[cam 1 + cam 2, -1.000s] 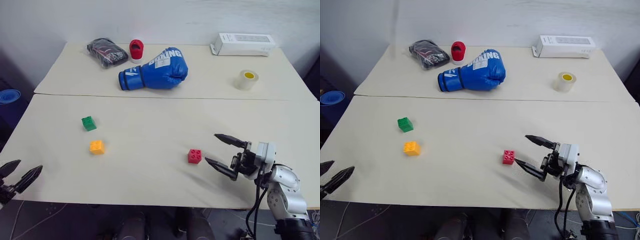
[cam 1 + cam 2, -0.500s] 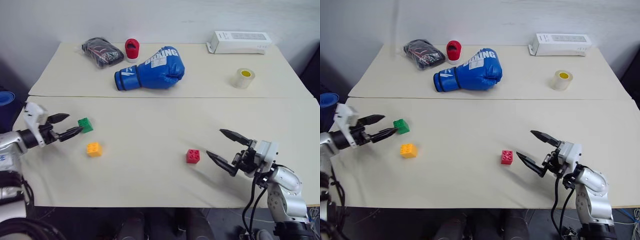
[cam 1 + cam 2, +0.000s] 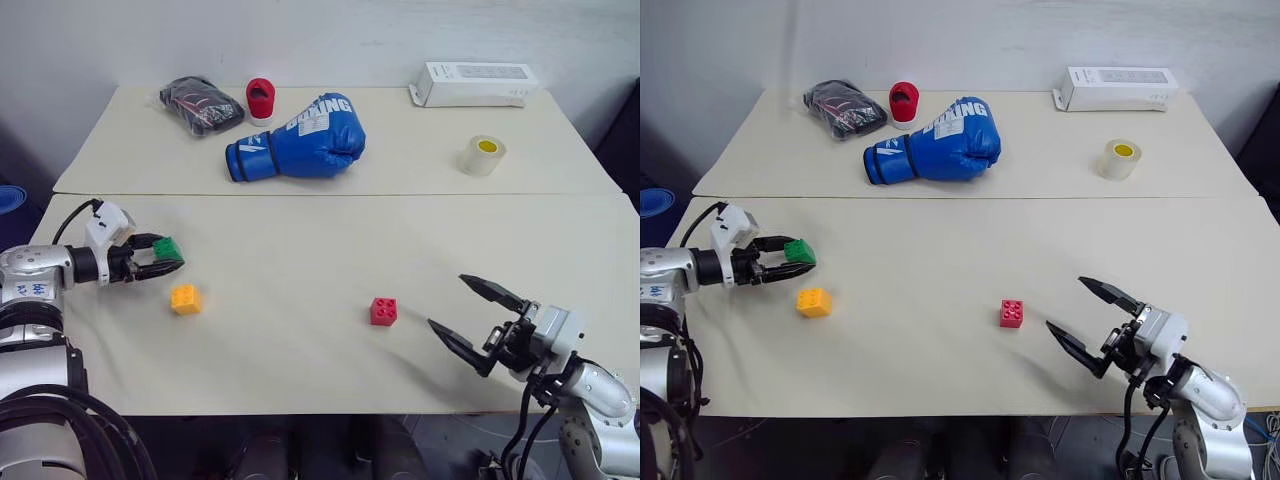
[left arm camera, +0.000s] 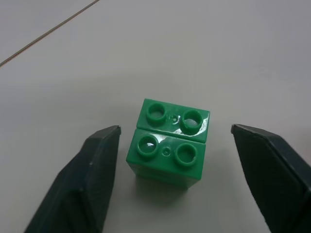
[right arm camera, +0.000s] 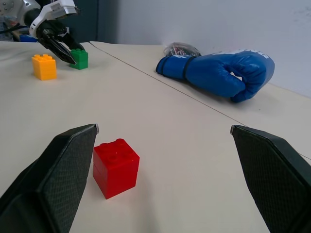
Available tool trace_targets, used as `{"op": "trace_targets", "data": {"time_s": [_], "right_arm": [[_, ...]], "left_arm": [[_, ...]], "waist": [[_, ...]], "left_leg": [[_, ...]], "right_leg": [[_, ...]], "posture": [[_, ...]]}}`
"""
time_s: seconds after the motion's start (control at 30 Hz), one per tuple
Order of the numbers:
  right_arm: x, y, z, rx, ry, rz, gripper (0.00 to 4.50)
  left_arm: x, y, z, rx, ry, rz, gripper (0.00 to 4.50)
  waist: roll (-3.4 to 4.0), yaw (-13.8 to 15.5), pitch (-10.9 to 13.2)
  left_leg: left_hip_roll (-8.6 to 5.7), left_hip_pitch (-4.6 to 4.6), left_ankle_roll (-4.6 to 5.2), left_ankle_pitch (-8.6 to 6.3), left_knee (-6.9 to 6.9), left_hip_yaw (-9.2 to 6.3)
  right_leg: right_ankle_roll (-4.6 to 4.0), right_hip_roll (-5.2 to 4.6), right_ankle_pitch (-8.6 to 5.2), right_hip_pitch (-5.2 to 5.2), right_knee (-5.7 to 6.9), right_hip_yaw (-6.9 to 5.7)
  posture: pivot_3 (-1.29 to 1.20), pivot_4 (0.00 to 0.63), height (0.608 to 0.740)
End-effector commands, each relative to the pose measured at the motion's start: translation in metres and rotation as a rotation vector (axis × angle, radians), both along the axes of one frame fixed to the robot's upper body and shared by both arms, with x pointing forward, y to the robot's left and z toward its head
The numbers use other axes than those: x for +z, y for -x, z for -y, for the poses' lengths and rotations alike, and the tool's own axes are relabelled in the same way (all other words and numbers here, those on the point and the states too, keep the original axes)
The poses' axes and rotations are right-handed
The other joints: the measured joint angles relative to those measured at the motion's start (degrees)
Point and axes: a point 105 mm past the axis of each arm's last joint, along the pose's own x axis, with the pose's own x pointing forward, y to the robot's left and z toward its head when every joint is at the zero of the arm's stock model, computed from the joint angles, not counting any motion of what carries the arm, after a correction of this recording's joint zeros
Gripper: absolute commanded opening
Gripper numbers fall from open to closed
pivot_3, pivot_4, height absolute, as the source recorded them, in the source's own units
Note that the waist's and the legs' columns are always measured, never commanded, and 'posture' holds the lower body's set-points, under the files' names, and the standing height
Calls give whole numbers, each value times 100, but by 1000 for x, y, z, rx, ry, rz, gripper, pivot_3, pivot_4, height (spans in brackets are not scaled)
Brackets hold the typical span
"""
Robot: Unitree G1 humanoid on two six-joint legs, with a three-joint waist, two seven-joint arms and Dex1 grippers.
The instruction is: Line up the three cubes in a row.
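Observation:
The green cube [image 3: 168, 247] sits at the left of the table between the fingers of my left gripper [image 3: 170, 258]. In the left wrist view the green cube [image 4: 170, 145] has a gap to each finger [image 4: 92, 170], so the gripper is open around it without touching. The yellow-orange cube [image 3: 186, 298] lies just in front of the green one. Near the table's middle stands the red cube [image 3: 384, 311]. My right gripper [image 3: 446, 301] is open and empty, a short way right of the red cube [image 5: 115, 167] and pointing toward it.
At the back lie a blue boxing glove [image 3: 295, 150], a black bag [image 3: 200, 103], a red cap-like cylinder [image 3: 260, 98], a white box [image 3: 472, 83] and a tape roll [image 3: 482, 155]. A seam [image 3: 400, 195] crosses the table behind the cubes.
My left arm has swung in from the front left edge to the green cube, and its fingers have narrowed around it. My right gripper has drawn back from the red cube.

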Motion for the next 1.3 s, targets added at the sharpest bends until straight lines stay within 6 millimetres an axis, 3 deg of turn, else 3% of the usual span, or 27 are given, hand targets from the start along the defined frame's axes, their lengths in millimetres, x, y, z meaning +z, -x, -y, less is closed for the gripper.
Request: {"op": "trace_targets", "data": {"time_s": [0.03, 0.13, 0.23, 0.33, 0.5, 0.57, 0.73, 0.8, 0.87, 1.1, 1.3], "right_arm": [[14, 3, 1, -5, 18, 58, 4500], [16, 2, 0, -3, 22, 58, 4500], [17, 0, 0, 1, 27, 59, 4500], [20, -3, 2, 2, 37, 62, 4500], [22, 3, 7, 35, 82, 35, 4500], [20, 10, 10, 80, 140, 7, 4500], [16, 24, 14, 167, 215, -50, 4500], [16, 30, 15, 204, 242, -67, 4500], [16, 33, 15, 220, 254, -71, 4500], [18, 30, 6, 207, 227, -49, 4500], [17, 31, -3, 206, 210, -43, 4500]], "left_arm": [[7, -3, 3, -16, -10, 23, 2434], [7, -2, 1, -12, -13, 21, 1513], [13, -2, -1, -14, -9, 41, 1506], [39, -6, 9, -74, 36, 116, 1506], [75, -1, 56, -388, 3, 130, 1506], [81, 15, 91, -560, -40, 57, 1506], [67, 52, 150, -715, -115, -51, 1506], [46, 67, 185, -768, -173, -66, 1506], [31, 73, 207, -771, -191, -55, 1506], [-5, 61, 256, -714, -197, 12, 1506], [-24, 54, 265, -724, -234, 7, 1506]], "waist": [[0, 2, 0], [-1, 2, -1], [-1, 2, -1], [-9, 3, 4], [-16, 56, 4], [-15, 58, 4], [-13, 0, 6], [-12, 8, 6], [-10, 31, 7], [-12, 155, 8], [-12, 174, 8]], "left_leg": [[0, 0, 0, 0, 0, 0], [0, 0, 1, 0, 2, 0], [0, 0, 1, 0, 2, 0], [0, -1, 1, 1, 4, 0], [-3, -10, 4, 1, 15, -5], [-6, -10, 7, -1, 18, -4], [1, -9, 8, -5, 31, -12], [10, -5, 4, -5, 33, -10], [10, 5, 3, -5, 35, -11], [11, 6, 3, -8, 53, -12], [12, -1, 6, -11, 66, -16]], "right_leg": [[0, 0, 0, 0, 0, 0], [0, 0, 0, 0, 1, 0], [0, 0, 0, 0, 2, 0], [0, 0, 0, 0, 3, -1], [1, 0, 0, -1, 4, -4], [3, 1, 2, -1, 2, -1], [5, 3, 3, 10, 0, 46], [4, 11, 2, 10, 2, 56], [4, 11, 2, 21, 4, 64], [4, 8, 3, 24, -1, 73], [4, 3, 3, 24, 0, 66]], "posture": [[0, 150, 740], [0, 150, 740], [0, 150, 740], [0, 150, 740], [0, 150, 740], [0, 150, 740], [0, 150, 740], [0, 150, 740], [0, 150, 740], [0, 150, 740], [0, 150, 740]]}}
